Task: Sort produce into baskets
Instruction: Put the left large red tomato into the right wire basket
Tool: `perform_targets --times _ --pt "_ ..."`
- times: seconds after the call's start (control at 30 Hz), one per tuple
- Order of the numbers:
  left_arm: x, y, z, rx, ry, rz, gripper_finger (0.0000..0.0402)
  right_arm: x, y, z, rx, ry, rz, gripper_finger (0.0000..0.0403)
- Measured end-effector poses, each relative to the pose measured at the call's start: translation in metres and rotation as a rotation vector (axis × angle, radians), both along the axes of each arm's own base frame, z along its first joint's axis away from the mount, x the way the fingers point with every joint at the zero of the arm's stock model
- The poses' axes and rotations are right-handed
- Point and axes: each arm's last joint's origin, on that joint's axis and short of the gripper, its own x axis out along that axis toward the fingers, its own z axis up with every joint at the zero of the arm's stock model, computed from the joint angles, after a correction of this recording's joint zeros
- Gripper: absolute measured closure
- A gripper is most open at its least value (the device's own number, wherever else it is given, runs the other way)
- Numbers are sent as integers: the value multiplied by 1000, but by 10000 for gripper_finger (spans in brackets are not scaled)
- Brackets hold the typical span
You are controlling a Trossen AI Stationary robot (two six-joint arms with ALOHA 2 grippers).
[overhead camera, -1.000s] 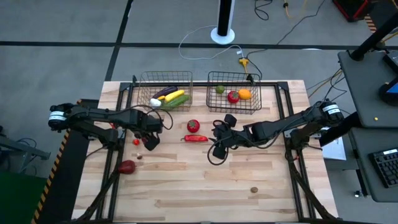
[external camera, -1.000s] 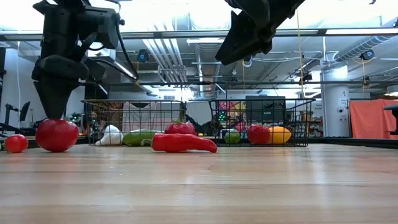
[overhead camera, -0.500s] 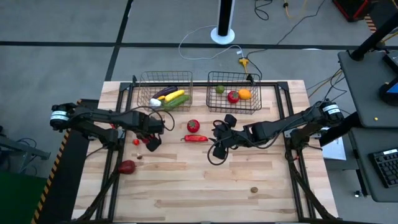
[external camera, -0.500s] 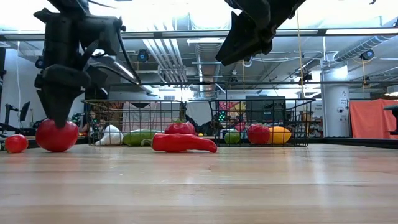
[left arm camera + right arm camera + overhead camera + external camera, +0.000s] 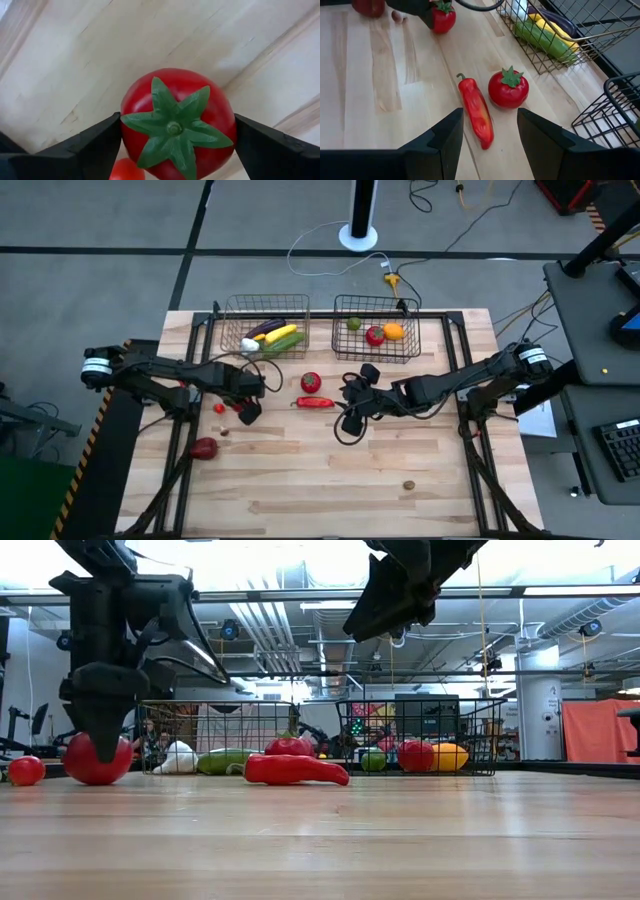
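Fingers (image 5: 95,145) of our left gripper (image 5: 175,145), spread wide, have moved in to bracket the tomato (image 5: 178,122) near the tabletop's (image 5: 330,470) left edge, so closing comes next; right gripper (image 5: 487,137) waits half-open mid-table.

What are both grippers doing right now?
Left gripper: open, fingers either side of a tomato on the table.
Right gripper: open, empty, above the red pepper.

bright even overhead light, soft shadows, ceiling glare in low view
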Motion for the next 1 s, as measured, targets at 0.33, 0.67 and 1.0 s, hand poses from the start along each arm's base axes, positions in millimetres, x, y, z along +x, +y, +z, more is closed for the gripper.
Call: perform_targets --times 0.33,0.67,1.0 --pt "7 -1 14 5 -4 -134 97 0 0 0 1 3 8 225" --pt "37 -15 60 35 -191 -434 100 -7 0 8 -14 44 22 225" --pt "89 -4 137 387 -658 -776 98 -48 -1 44 22 62 -6 225"
